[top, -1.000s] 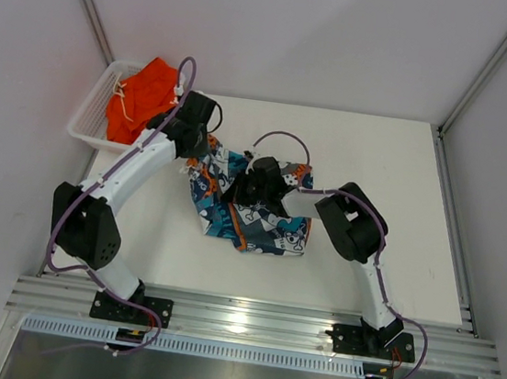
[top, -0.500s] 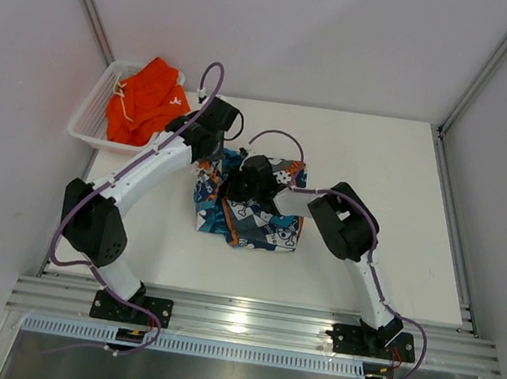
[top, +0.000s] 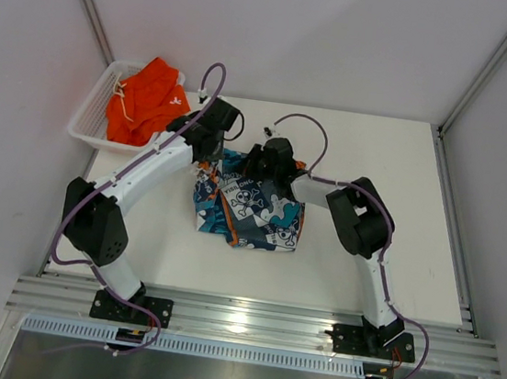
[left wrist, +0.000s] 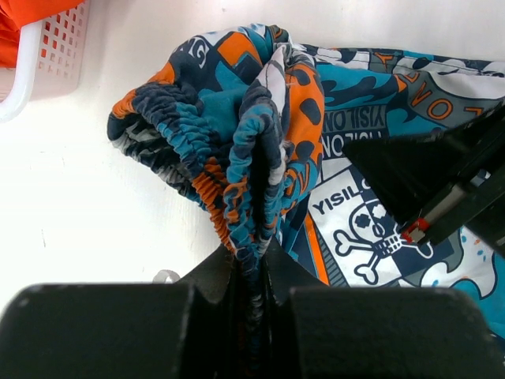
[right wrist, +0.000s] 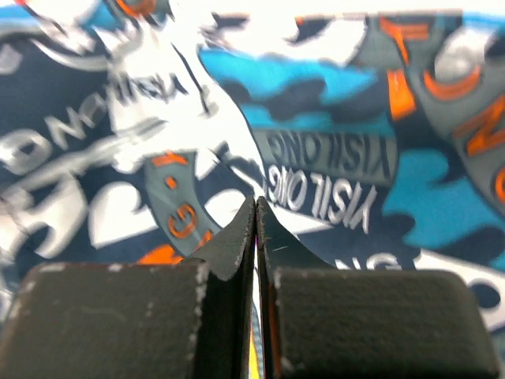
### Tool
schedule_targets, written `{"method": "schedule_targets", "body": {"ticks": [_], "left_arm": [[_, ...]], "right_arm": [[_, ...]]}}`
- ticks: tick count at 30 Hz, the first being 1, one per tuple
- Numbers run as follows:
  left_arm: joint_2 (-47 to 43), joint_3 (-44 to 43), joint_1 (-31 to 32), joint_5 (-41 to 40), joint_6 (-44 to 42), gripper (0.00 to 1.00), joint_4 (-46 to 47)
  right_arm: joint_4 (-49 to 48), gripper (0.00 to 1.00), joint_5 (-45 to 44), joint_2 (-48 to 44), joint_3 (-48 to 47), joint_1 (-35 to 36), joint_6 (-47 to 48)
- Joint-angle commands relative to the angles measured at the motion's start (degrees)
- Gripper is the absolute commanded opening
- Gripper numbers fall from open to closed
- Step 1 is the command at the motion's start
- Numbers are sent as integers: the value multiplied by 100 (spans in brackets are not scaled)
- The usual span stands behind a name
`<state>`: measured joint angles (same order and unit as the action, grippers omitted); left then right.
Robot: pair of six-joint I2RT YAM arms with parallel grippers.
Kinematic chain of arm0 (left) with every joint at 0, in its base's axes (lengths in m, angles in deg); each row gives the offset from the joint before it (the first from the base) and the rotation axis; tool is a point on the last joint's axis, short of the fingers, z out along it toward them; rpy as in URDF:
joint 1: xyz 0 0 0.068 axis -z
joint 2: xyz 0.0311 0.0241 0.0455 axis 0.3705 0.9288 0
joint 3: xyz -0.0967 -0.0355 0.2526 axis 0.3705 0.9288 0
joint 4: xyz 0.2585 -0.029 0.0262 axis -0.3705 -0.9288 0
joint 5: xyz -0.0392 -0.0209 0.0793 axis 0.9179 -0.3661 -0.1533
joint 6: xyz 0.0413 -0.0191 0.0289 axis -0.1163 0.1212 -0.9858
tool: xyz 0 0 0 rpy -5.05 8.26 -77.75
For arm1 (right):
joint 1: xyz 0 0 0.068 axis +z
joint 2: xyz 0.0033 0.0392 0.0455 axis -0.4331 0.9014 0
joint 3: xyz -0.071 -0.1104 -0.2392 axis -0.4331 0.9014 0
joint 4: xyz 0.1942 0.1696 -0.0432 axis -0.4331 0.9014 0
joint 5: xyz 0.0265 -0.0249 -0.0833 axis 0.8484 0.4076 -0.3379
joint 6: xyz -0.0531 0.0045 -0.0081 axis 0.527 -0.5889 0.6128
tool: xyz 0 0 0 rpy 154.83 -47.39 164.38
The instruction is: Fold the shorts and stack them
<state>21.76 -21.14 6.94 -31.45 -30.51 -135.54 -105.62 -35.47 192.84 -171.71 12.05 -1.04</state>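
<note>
1. The printed shorts (top: 249, 212) are soft, thin cloth in a busy navy, teal, orange and white pattern with skull-and-crossbones motifs and lettering. They lie in a roughly square, rumpled bundle on the white table (top: 392, 188), in front of both arm bases.
2. The waistband is gathered elastic, ribbed and puckered. The left wrist view shows it drawn up into a bunched ridge at the far-left corner of the bundle.
3. The left gripper (left wrist: 251, 253) is clamped on that ridge, with the elastic of the printed shorts (left wrist: 371, 158) pinched between its two black fingers.
4. The left arm reaches in a long bow from its base to the far-left corner of the printed shorts, its wrist angled down onto the cloth.
5. The right gripper (right wrist: 255, 213) has its fingers pressed together, tips just above the printed shorts (right wrist: 331, 174) at their far edge. Whether any cloth is caught between them cannot be told.
6. The right arm is sharply bent, elbow to the right of the printed shorts, forearm running leftward to them.
7. Left of and beyond the printed shorts, the plain orange shorts (top: 144, 102) with a white drawstring lie heaped in a white mesh plastic basket (top: 91, 119).
</note>
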Motion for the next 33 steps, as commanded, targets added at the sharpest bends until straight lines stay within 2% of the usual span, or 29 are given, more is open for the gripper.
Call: {"method": "schedule_targets", "body": {"ticks": [1,8,14,19,22,24,29,33], "left_arm": [[-147,-159,5,-128,-162,0,25],[-120,-168,146,-207,-162,0,16],[-111,-159,277,-365,-205,0,25],[-173,-54,655,-400,-574,0,428],[-208,17,840,-409,-777,0,684],[-112,-9,840,-470,-733,0,649],[327,-561,814,-717,-575,0,263],[793,-1142,823,-559,-346,0,-167]], "right_arm": [[-71,0,-20,191,-554,8,-29],[-256,0,-64,911,-1230,-10,-178],[43,0,-766,1501,-1855,78,-196],[325,0,-1363,1870,-2330,306,-327],[290,0,-1287,1932,-2453,368,-503],[115,0,-1198,1827,-2340,333,-565],[-351,3,-882,748,-1488,-35,-583],[-624,5,-759,-360,-208,-466,-548]]}}
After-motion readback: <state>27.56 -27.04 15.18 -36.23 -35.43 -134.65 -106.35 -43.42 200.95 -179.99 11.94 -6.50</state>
